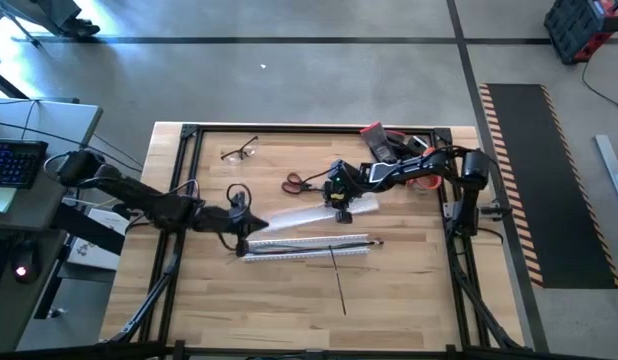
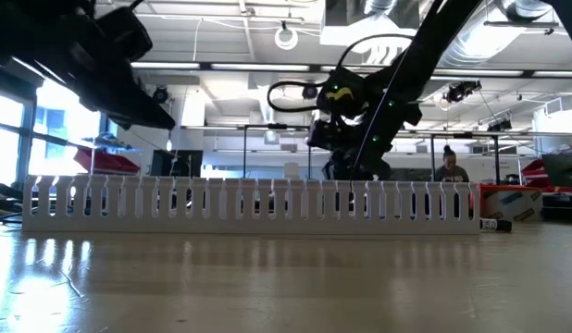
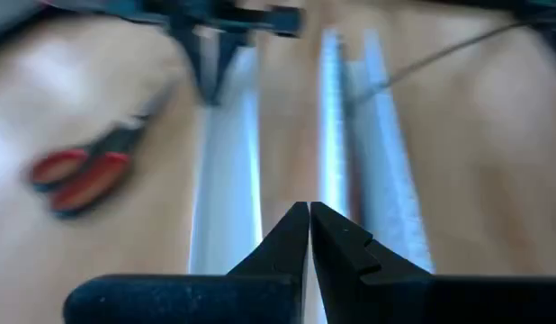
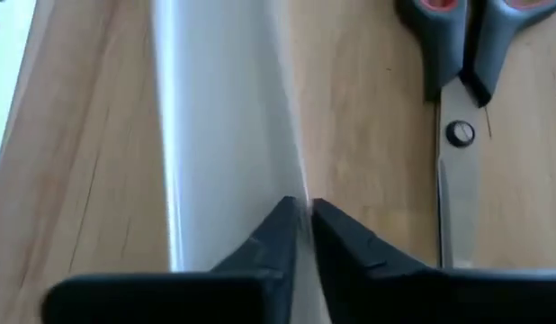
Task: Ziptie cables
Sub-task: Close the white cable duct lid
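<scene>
Cover strip first, cables later
Right gripper (image 4: 300, 216) pinches cover strip (image 4: 219, 135); left gripper (image 3: 309, 225) shut, empty (ziptie (image 1: 339, 280) untouched).

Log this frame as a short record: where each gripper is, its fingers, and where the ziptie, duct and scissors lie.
left gripper: over the left end of the slotted duct, fingers shut, empty
right gripper: at the white cover strip, fingers nearly closed on its edge
ziptie: sticking up in the air from the duct, untouched
scissors: flat on the table beyond the cover strip
cables: lying along the slotted duct
</scene>
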Controlling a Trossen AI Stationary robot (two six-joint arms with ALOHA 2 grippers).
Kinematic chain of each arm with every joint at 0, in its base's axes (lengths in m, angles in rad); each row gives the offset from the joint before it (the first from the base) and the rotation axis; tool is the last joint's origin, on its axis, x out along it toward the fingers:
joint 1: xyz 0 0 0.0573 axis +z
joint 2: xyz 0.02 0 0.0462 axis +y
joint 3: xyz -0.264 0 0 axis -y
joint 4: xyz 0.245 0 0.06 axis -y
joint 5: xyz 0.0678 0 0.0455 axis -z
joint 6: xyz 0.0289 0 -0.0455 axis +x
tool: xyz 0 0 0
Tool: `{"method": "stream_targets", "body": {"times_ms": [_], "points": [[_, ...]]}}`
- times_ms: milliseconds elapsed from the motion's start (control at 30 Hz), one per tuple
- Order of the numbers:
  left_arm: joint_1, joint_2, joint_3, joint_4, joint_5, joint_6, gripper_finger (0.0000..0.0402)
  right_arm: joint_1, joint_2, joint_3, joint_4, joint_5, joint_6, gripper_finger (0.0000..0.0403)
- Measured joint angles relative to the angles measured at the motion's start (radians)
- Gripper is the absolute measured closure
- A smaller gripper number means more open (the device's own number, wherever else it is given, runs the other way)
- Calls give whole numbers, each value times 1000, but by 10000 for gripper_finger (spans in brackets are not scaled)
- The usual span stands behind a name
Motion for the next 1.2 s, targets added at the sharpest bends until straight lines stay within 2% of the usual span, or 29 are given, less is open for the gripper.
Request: {"method": "stream_targets", "body": {"times_ms": [33, 133, 400, 600, 767, 933, 1067, 1200], "points": [[18, 7, 0, 9, -11, 18, 398, 7, -7, 0, 1, 12, 1, 391], [66, 41, 1, 47, 0, 67, 379, 47, -29, -3, -1, 132, 35, 398], [167, 160, 0, 126, 3, 131, 277, 197, -87, -7, 19, 445, 42, 402], [227, 293, 2, 173, 15, 183, 232, 289, -89, -7, 29, 554, 44, 402], [267, 411, 24, 171, 36, 188, 228, 330, -90, -6, 57, 586, 36, 403], [304, 482, 52, 181, 183, 186, 232, 337, -90, -7, 47, 612, 27, 403], [335, 507, 61, 186, 324, 185, 258, 336, -90, -7, 50, 626, 22, 403], [356, 508, 62, 175, 357, 186, 306, 336, -90, -7, 68, 632, 25, 402]]}}
